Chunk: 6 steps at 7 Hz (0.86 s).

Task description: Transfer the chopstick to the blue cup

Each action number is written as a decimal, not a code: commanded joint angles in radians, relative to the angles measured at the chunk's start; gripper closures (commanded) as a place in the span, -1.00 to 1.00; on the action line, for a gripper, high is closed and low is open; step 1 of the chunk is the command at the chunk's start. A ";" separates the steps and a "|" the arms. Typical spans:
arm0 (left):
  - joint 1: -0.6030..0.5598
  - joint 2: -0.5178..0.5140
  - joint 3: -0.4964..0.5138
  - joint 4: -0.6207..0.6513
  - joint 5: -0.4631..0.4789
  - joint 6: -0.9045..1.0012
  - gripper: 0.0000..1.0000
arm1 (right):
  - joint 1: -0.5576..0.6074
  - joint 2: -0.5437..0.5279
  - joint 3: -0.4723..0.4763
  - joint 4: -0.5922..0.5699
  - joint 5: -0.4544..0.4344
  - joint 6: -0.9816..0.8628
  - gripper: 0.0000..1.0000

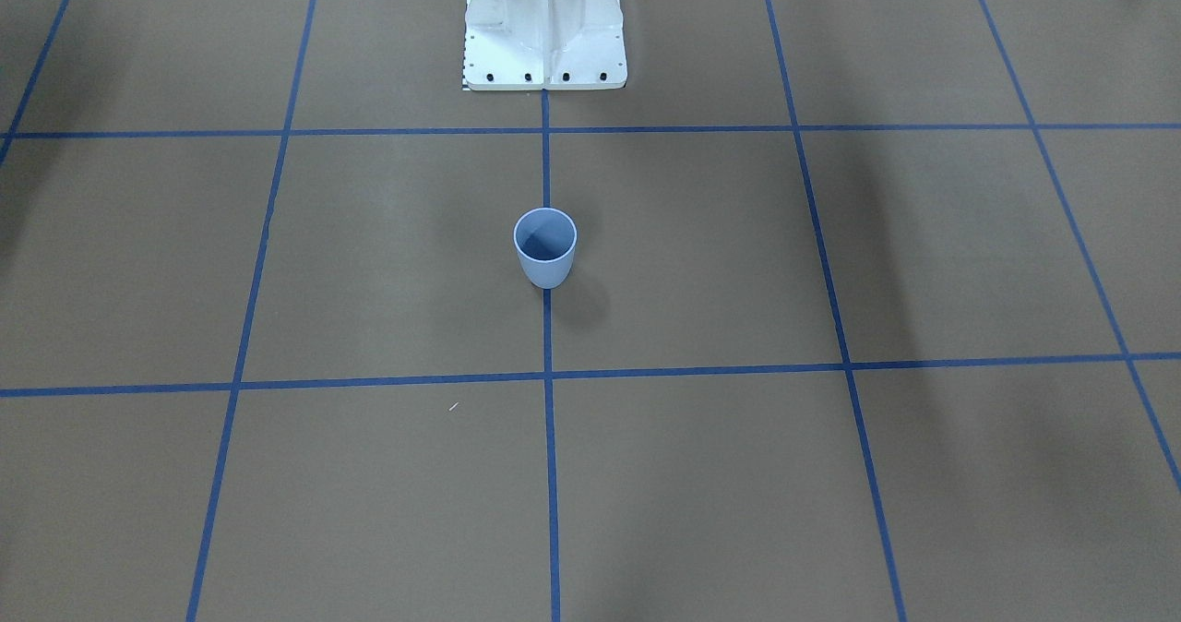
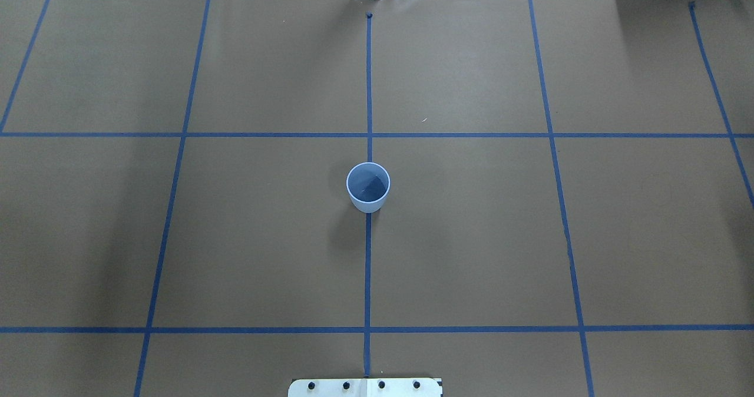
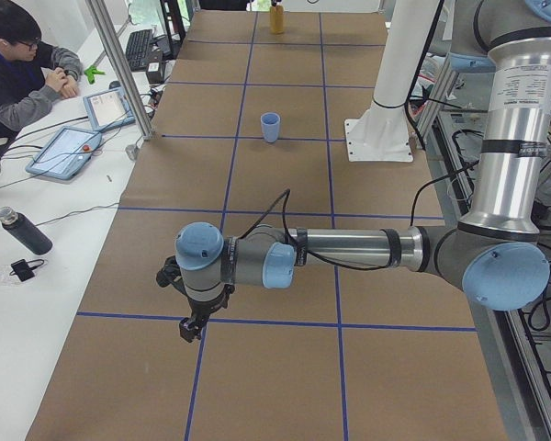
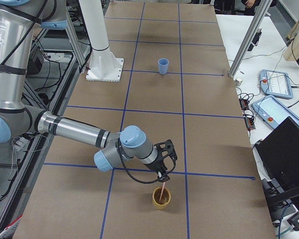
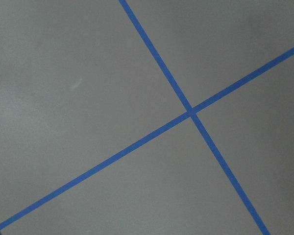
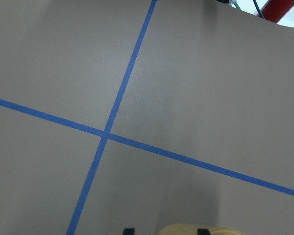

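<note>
The blue cup [image 1: 545,248] stands upright and empty at the table's middle, on the centre tape line; it also shows in the overhead view [image 2: 368,188]. A pale pink chopstick [image 4: 162,190] stands in a yellow cup [image 4: 161,197] at the table's right end. My right gripper [image 4: 163,177] hangs just above that cup, at the chopstick's top; I cannot tell if it grips it. Only two dark fingertips [image 6: 129,231] show at the right wrist view's bottom edge, beside the yellow rim [image 6: 186,229]. My left gripper [image 3: 191,329] hovers over bare paper at the left end; it is empty, but I cannot tell if it is open or closed.
The robot's white base [image 1: 544,27] stands behind the blue cup. Brown paper with blue tape lines [image 2: 368,91] covers the table. An operator [image 3: 23,64] sits at a side desk with tablets. A monitor and cables [image 4: 289,149] lie past the table's far edge.
</note>
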 commanded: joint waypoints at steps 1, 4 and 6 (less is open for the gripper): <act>0.002 -0.002 -0.002 0.000 0.000 -0.002 -0.96 | 0.000 -0.007 -0.001 0.000 -0.023 -0.009 -0.03; 0.002 -0.003 -0.003 0.000 0.000 -0.002 -0.96 | 0.000 -0.010 -0.002 -0.001 -0.025 -0.009 0.91; 0.002 -0.002 -0.003 -0.008 0.000 -0.003 -0.96 | 0.004 -0.013 0.001 0.000 -0.023 -0.017 1.00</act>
